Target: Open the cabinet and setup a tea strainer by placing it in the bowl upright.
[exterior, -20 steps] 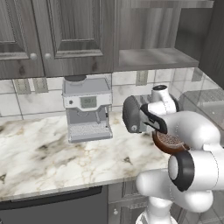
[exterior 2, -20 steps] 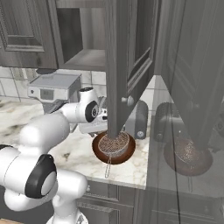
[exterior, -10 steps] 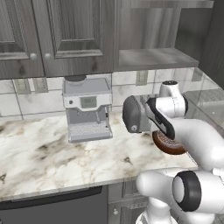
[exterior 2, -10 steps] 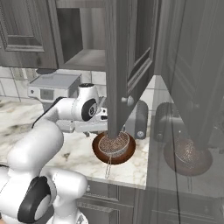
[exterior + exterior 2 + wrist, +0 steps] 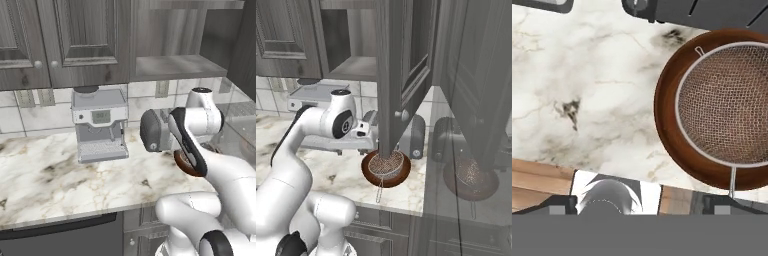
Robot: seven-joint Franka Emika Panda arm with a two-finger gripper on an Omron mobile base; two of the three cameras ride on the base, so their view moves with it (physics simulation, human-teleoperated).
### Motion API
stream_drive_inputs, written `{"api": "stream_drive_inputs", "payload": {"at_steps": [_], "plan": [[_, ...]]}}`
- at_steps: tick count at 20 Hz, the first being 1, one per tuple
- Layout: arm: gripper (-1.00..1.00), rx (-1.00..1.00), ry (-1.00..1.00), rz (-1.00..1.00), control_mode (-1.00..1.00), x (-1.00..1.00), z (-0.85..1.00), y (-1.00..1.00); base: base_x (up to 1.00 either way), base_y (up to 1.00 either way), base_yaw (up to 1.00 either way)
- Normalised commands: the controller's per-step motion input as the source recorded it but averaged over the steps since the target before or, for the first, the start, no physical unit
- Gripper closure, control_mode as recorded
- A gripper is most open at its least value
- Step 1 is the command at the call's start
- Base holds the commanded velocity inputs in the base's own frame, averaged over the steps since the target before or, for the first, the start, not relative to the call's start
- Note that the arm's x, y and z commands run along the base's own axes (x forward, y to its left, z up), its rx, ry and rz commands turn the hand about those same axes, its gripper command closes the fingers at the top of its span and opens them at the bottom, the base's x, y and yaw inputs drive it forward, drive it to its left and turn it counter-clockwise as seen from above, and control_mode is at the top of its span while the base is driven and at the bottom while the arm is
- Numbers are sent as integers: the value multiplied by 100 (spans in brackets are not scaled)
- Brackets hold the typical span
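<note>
- Left base view: I see the cabinet (image 5: pixel 170 45) open upper right, shelf bare; bowl (image 5: pixel 186 164) mostly behind the arm.
- Right base view: tea strainer (image 5: pixel 387 163) sits upright in the bowl (image 5: pixel 367 172), centre frame, under the door.
- Hand view: gripper (image 5: pixel 639 204) spread wide, grasping nothing; strainer right of frame, likely already placed.

We see a grey espresso machine (image 5: pixel 99 123) on the marble counter (image 5: pixel 45 180), a toaster (image 5: pixel 152 131) beside it, the cabinet (image 5: pixel 170 40) open above.
</note>
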Motion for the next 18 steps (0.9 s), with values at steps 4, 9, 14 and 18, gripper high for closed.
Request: {"api": "stream_drive_inputs", "payload": {"at_steps": [4,9,14,18], "plan": [[-100,3,-3,0,-100,-34,74,27,0,0,0],[-100,2,-2,0,-100,-26,77,24,0,0,0],[-100,4,0,0,-100,-25,51,17,0,0,0],[-100,2,0,0,-100,-18,24,11,0,0,0]]}}
